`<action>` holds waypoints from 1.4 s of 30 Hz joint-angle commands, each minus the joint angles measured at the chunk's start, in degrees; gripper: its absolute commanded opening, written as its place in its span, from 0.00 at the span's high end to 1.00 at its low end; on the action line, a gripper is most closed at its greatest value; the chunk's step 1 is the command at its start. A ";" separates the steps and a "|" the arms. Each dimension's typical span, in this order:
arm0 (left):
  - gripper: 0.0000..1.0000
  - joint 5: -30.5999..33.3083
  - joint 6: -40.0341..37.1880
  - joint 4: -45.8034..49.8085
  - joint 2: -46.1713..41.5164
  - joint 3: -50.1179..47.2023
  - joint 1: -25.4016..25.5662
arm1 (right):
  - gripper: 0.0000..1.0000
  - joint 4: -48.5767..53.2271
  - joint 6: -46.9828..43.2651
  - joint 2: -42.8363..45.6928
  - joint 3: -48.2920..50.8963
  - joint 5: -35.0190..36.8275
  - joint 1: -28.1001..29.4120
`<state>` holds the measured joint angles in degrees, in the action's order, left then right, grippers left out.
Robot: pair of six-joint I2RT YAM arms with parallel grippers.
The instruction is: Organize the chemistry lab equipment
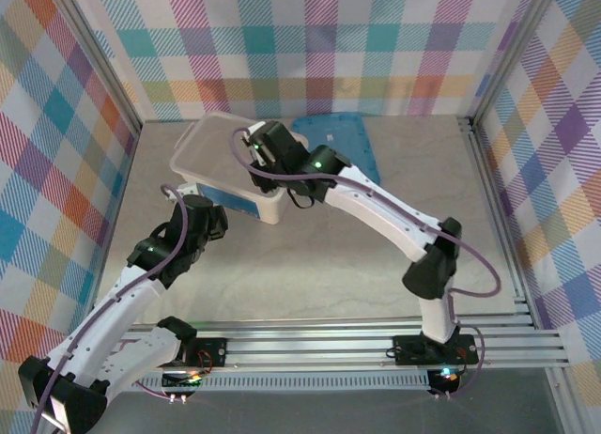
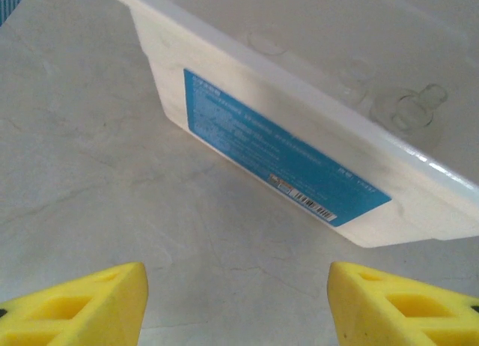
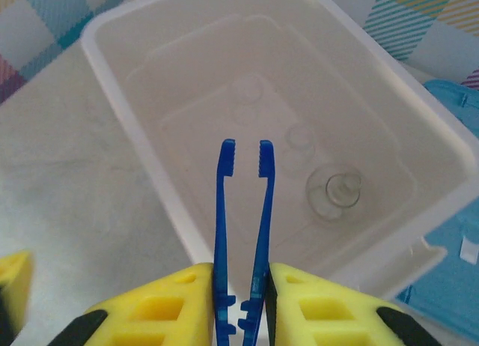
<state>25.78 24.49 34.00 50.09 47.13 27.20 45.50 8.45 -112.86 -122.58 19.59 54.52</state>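
Holding slim dark-blue tweezers point(image 3: 222, 211) in right pincer point(image 3: 241, 286), jaws nearly closed on both legs toward the back end, tips apart and pointing out over open tub point(image 3: 187, 76). Tweezers hanging above tub's near rim, not yet down inside. Judging them light, springy and slick, so pinching legs flat across their width is looking like the right hold. Clear suction cups point(image 3: 334, 192) lying on tub floor beside tips; a low release seems wise. Left pincer point(image 2: 238, 301) hovering roughly half open, empty, over worktop point(image 2: 90, 136) near tub's labelled wall.
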 commanded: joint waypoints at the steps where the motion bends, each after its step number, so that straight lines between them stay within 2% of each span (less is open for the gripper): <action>1: 0.36 -0.09 1.71 1.96 -1.62 -2.03 0.15 | 0.74 -1.19 -4.95 -5.79 -5.76 -2.20 -1.88; 12: 0.36 -2.40 4.70 3.48 -5.08 -5.21 0.26 | 0.74 -2.44 -11.15 -21.29 -22.30 -9.87 -5.08; 24: 0.36 -2.71 4.99 4.85 -5.34 -5.18 0.30 | 0.73 -3.68 -11.70 -26.76 -22.61 -18.39 -5.48; 42: 0.36 -3.91 5.39 5.13 -4.30 -5.19 0.25 | 0.72 -2.34 -11.95 -34.99 -25.92 -20.39 -6.71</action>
<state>22.55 29.08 37.87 45.56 42.39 27.20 42.59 -2.28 -146.17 -147.15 -0.51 47.94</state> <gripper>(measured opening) 0.644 0.282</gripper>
